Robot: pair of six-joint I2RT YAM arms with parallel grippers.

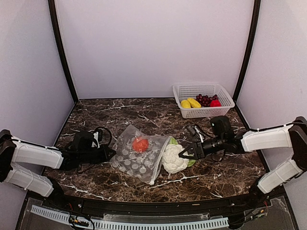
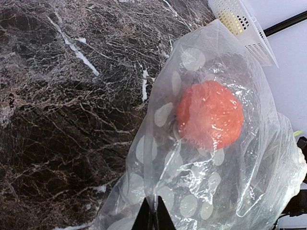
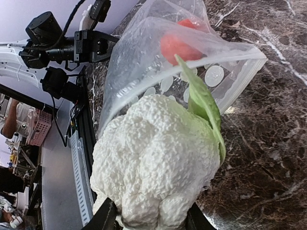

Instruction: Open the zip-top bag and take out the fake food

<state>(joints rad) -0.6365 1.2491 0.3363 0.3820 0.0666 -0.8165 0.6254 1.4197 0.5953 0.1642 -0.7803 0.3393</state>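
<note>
The bag (image 1: pixel 139 155) may drag with the cauliflower (image 1: pixel 173 159)
The right tool (image 1: pixel 182 154) clasps the cauliflower; the left tool (image 1: pixel 111 154) pinches the bag's far end, where thin plastic could slip free.

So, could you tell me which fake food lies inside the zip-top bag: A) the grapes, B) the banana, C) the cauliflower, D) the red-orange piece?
D: the red-orange piece shows through the zip-top bag plastic, while the right gripper holds the cauliflower outside its mouth.
</note>
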